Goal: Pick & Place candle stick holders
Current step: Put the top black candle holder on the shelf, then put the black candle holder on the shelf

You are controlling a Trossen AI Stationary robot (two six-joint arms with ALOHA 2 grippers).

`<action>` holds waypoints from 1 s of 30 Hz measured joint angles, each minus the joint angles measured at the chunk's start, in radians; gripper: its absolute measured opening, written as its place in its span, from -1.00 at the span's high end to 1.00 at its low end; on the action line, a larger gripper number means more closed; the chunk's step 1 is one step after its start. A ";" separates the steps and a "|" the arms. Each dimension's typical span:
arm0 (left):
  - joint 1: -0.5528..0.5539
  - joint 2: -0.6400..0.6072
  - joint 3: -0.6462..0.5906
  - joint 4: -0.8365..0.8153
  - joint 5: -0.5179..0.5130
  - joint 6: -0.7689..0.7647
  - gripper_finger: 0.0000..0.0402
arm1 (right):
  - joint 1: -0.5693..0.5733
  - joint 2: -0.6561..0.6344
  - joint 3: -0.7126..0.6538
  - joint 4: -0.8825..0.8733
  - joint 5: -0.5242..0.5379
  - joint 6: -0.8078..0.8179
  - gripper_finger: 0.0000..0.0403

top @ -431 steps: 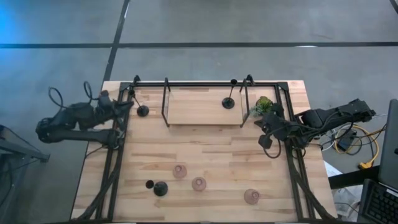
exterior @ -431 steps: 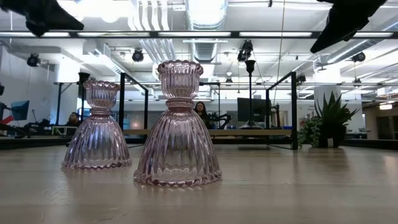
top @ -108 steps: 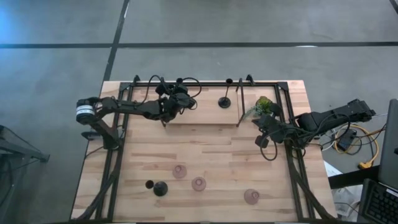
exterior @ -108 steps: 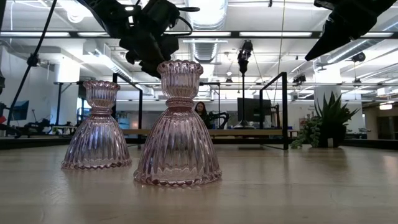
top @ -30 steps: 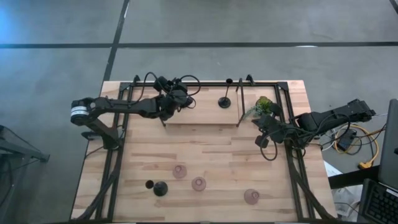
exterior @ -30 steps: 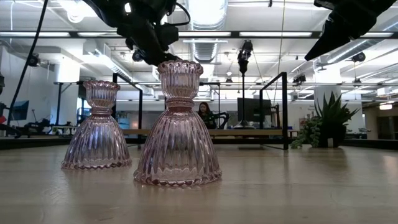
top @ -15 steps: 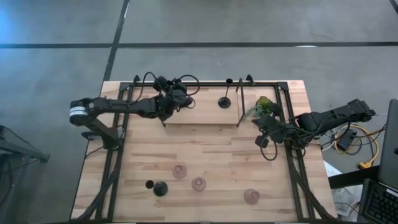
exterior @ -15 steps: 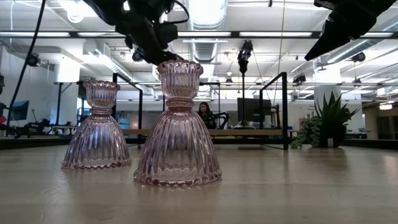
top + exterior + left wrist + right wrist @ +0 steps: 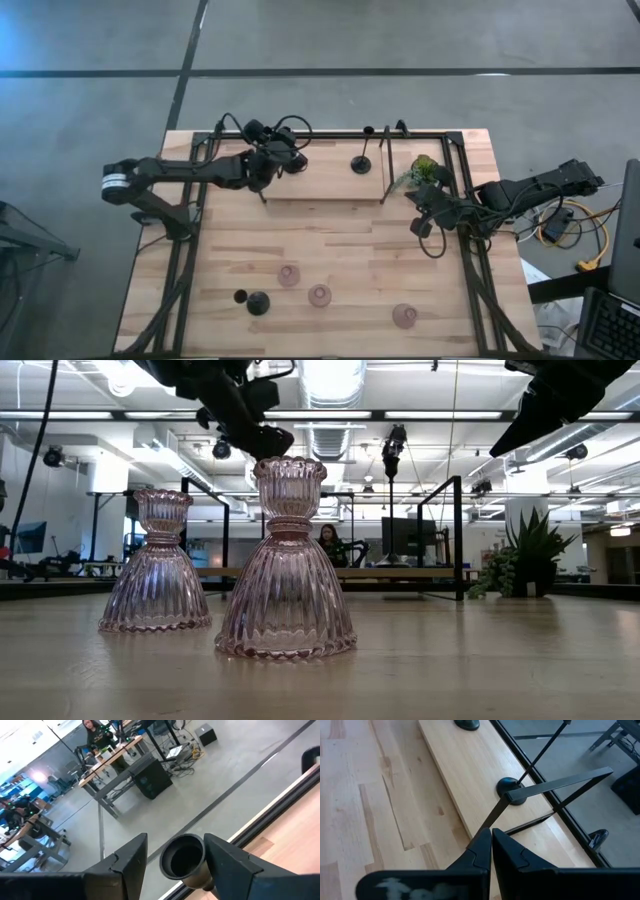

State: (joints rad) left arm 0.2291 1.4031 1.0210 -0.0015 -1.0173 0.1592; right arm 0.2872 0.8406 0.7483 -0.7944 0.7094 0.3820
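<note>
A black candle stick holder stands on the raised wooden shelf (image 9: pixel 325 180). Its cup (image 9: pixel 182 857) shows between the fingers of my open left gripper (image 9: pixel 175 842), which hovers over the shelf's left end (image 9: pixel 290 162). Its base (image 9: pixel 466 724) rests on the shelf. A second black holder (image 9: pixel 363 160) stands farther right on the shelf, and a third (image 9: pixel 256 301) is at the near left. Three pinkish glass holders (image 9: pixel 289 274) (image 9: pixel 319 295) (image 9: pixel 404 316) stand on the table's near half. My right gripper (image 9: pixel 432 228) waits shut at the right side. My left gripper's fingers (image 9: pixel 225 862) stand on either side of the black holder's cup (image 9: pixel 195 855), coming from the table's left. I cannot tell whether one finger touches the cup.
A black metal rack frame (image 9: pixel 330 134) runs along the table's edges and around the shelf. A small green plant (image 9: pixel 424 168) sits at the far right, beside my right arm. In the low view two pink holders (image 9: pixel 157 565) (image 9: pixel 287 560) stand close to the camera.
My left gripper has sunk a little and moved in from the table's left side to over the shelf. The gap between its fingers has widened.
</note>
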 joint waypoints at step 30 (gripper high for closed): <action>-0.006 -0.106 0.010 -0.002 0.087 -0.002 0.02 | 0.000 0.000 0.000 0.000 0.000 0.000 0.96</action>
State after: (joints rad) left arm 0.2233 1.2976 1.0306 -0.0034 -0.9302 0.1569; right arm 0.2873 0.8404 0.7483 -0.7944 0.7094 0.3820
